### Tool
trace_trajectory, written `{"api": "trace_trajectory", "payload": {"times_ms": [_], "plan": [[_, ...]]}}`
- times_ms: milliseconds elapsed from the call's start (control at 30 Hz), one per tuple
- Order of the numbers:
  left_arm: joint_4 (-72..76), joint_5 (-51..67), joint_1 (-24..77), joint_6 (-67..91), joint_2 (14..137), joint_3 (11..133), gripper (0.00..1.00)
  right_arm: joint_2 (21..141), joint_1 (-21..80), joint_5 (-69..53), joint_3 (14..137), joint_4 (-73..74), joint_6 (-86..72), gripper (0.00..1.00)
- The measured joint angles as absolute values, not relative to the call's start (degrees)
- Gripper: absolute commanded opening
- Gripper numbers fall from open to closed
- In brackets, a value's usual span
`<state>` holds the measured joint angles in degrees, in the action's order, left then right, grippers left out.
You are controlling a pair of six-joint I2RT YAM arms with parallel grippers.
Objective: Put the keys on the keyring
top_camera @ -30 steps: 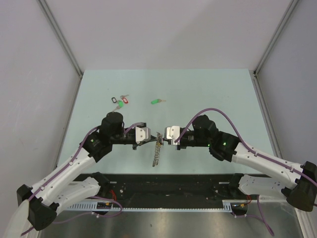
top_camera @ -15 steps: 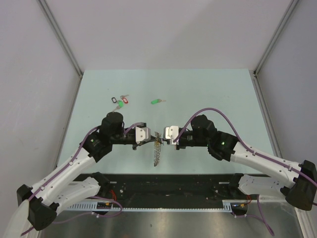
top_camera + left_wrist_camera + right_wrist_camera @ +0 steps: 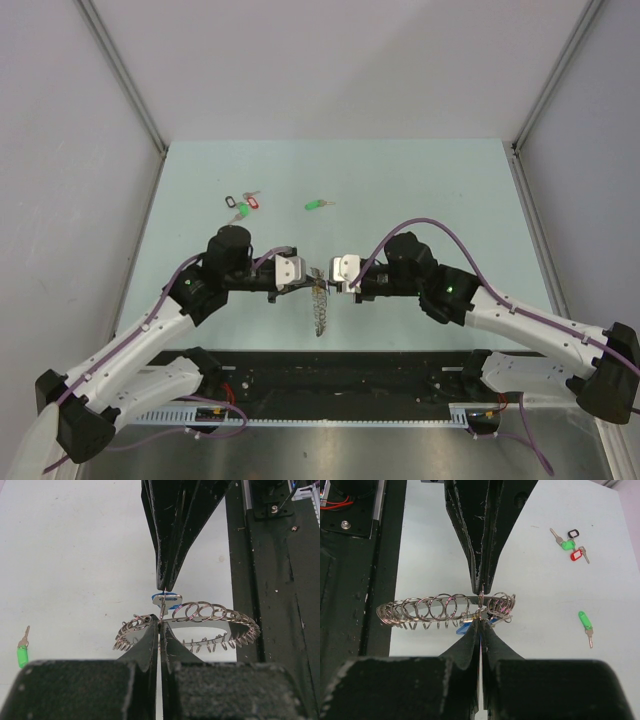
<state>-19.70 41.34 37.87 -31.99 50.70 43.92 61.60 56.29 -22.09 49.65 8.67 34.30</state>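
The keyring (image 3: 319, 308), a large coil of grey wire, hangs between my two grippers above the table's near edge. My left gripper (image 3: 306, 285) is shut on the coil (image 3: 210, 612), its fingertips (image 3: 153, 630) pinched together at the ring's left end. My right gripper (image 3: 331, 285) faces it tip to tip and is shut on the blue-tagged key (image 3: 466, 628), whose blue tag (image 3: 166, 598) shows just behind the coil (image 3: 430, 605). The green-tagged key (image 3: 316, 205) lies alone on the table further back; it also shows in the left wrist view (image 3: 22, 652) and the right wrist view (image 3: 585, 622).
A bunch of three keys tagged black, red and green (image 3: 242, 204) lies at the back left of the table, also seen in the right wrist view (image 3: 572, 545). A black rail (image 3: 350, 365) runs along the near edge under the arms. Grey walls enclose the table.
The two grippers have hardly moved. The hanging keyring has swung a little more upright.
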Motion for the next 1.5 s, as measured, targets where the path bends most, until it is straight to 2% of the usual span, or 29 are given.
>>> {"api": "trace_trajectory", "payload": {"times_ms": [1500], "plan": [[-22.68, 40.99, 38.02, -31.51, 53.87, 46.39, 0.0, 63.33, 58.41, -18.41, 49.65, 5.87, 32.99, 0.0]]}}
